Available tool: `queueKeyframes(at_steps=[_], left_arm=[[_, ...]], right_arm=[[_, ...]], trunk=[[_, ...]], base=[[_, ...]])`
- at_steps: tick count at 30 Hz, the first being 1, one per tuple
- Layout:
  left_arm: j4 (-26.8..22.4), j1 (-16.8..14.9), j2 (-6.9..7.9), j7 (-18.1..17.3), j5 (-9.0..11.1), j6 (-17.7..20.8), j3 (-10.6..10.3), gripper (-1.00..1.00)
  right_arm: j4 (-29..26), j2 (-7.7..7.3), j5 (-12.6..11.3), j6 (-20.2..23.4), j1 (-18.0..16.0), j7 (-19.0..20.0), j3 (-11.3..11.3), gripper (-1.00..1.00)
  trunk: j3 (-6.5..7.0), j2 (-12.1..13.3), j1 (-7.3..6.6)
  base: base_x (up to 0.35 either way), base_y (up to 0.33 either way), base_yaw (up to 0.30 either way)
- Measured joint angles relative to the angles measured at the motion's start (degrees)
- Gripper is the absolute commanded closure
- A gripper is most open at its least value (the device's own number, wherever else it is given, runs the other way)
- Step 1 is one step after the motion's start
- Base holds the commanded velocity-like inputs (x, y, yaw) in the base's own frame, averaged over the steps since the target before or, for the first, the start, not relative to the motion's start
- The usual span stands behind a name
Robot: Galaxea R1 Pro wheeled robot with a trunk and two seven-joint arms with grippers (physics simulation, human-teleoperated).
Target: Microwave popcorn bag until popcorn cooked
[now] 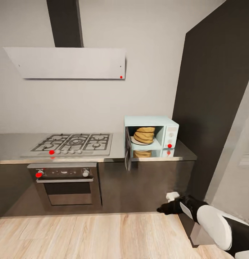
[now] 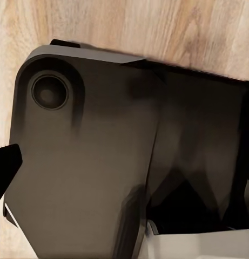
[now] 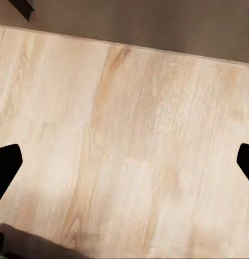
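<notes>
- Popcorn bag (image 1: 144,135): inside microwave (image 1: 171,124), placing done.
- Microwave door (image 1: 127,153): open; closing and heating left.
- Right pincer (image 3: 124,162): wide, empty.
- Left pincer: cannot tell.

grey wall (image 1: 149,54), wood floor (image 1: 85,235), dark cabinets (image 1: 146,187)

No readable text, labels or numbers anywhere.
</notes>
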Motion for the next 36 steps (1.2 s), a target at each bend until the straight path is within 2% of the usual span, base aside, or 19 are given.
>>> queueKeyframes(at_steps=[2,4,6,8,10,12,15,17,19,20,22,25,28,36], left_arm=[[0.0,0.0,0.00,0.0,0.0,0.0,0.0,-1.00],[0.0,0.0,0.00,0.0,0.0,0.0,0.0,-1.00],[0.0,0.0,0.00,0.0,0.0,0.0,0.0,-1.00],[0.0,0.0,0.00,0.0,0.1,0.0,0.0,-1.00],[0.0,0.0,0.00,0.0,0.0,0.0,0.0,-1.00],[0.0,0.0,-0.01,0.0,0.0,0.0,0.0,-1.00],[0.0,0.0,0.14,0.1,0.2,0.0,-0.1,-1.00],[-0.4,0.0,0.32,0.1,0.2,0.1,-0.2,-1.00],[-1.9,0.0,0.64,0.2,0.3,0.3,-0.2,-1.00],[-4.2,0.0,0.78,0.3,0.2,0.4,-0.2,-1.00],[-5.8,0.0,0.84,0.3,0.3,0.5,-0.2,-1.00],[-5.9,0.0,0.77,0.2,0.3,0.5,-0.2,-1.00],[-5.9,0.0,0.72,0.3,0.4,0.4,-0.2,-1.00],[-5.9,0.0,0.65,0.2,0.1,0.4,-0.2,-1.00]], right_arm=[[0.0,0.08,-0.2,-0.2,4.6,-2.9,-0.1,-1.00],[0.1,0.11,-0.3,-0.9,11.5,-4.5,-0.3,-1.00],[0.1,0.17,-0.4,-2.2,12.9,-4.6,-0.4,-1.00],[0.1,0.33,-0.4,-3.6,16.0,-5.0,-0.4,-1.00],[0.1,0.47,-0.5,-5.2,19.1,-7.1,-0.7,-1.00],[0.1,0.46,-0.5,-6.9,20.5,-9.2,-0.8,-1.00],[0.2,0.13,-3.1,-9.6,24.0,-12.4,-1.1,-1.00],[0.2,-0.02,-7.8,-10.2,28.7,-14.5,-1.1,-1.00],[0.2,-0.05,-9.5,-10.3,30.7,-15.7,-1.2,-1.00],[0.2,0.06,-10.1,-10.4,32.7,-16.6,-1.1,-1.00],[0.2,0.31,-10.5,-11.0,35.6,-17.3,-1.1,-1.00],[0.1,0.63,-10.7,-20.9,41.3,-17.5,-1.2,-1.00],[0.1,0.68,-10.7,-23.8,43.6,-17.6,-1.2,-1.00],[0.1,0.73,-10.7,-24.1,44.0,-17.6,-1.2,-1.00]], trunk=[[0.00,0.0,0.00],[0.00,0.0,0.00],[0.01,0.0,0.00],[0.00,0.0,-0.01],[0.01,0.0,0.00],[0.01,0.0,-0.01],[0.01,0.0,0.00],[0.00,0.0,-0.01],[0.01,0.0,-0.01],[0.01,0.0,-0.01],[0.00,0.0,-0.01],[0.00,0.0,-0.01],[0.01,0.0,0.00],[0.02,0.0,0.00]], base=[[-0.006,0.000,0.000],[0.000,0.000,0.000],[0.000,0.000,0.000],[0.000,0.000,0.000],[0.000,0.000,0.000],[0.000,0.000,0.000],[0.000,0.000,0.000],[0.000,0.000,0.000],[0.000,0.000,0.000],[0.000,0.000,0.000],[0.000,0.000,0.000],[0.000,0.000,0.000],[0.000,0.000,-0.129],[0.000,0.000,-0.163]])
